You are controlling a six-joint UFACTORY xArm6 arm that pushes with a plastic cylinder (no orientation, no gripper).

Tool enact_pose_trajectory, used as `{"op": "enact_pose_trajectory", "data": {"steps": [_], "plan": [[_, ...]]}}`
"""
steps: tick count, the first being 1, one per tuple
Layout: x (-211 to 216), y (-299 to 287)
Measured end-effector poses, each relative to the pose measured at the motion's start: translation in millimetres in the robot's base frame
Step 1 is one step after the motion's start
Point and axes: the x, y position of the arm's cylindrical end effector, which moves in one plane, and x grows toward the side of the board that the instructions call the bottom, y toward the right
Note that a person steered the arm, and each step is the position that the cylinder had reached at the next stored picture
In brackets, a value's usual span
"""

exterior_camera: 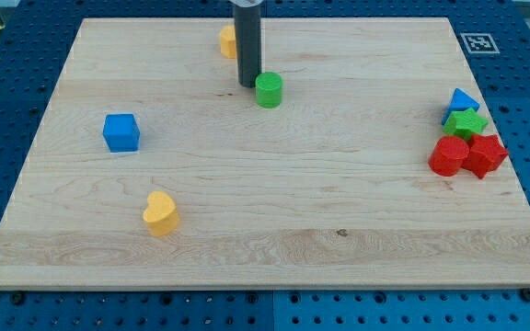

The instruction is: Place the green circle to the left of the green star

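So going left to right, with the green circle (268, 90) as the reference: the blue cube (120, 131) sits well off to its left and a bit lower in the view, and the yellow heart (161, 213) is further down, left of it too. An orange block (228, 40) pokes out up and left of the circle, half hidden behind the rod, so I can't call its shape.

My tip (247, 85) is down on the board right at the circle's left edge, touching or as good as. It's just a bare rod, nothing to open or close, holding nothing.

That's the bit that matters: the circle lies directly to the tip's right, and the green star (468, 122) is way over right and a little lower. So a rightward push looks lined up, I'd guess angled slightly down.

The star is jammed in a cluster, with a blue triangle (463, 100) above it and two red blocks (468, 154) below. The wooden board (274, 230) between the circle and the star is open.
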Motion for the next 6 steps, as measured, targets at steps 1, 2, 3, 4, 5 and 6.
{"op": "enact_pose_trajectory", "data": {"steps": [1,2,3,4,5,6], "plan": [[1.5,8.5],[4.0,8.5],[8.5,8.5],[20.8,8.5],[21.7,8.5],[32.7,8.0]]}}
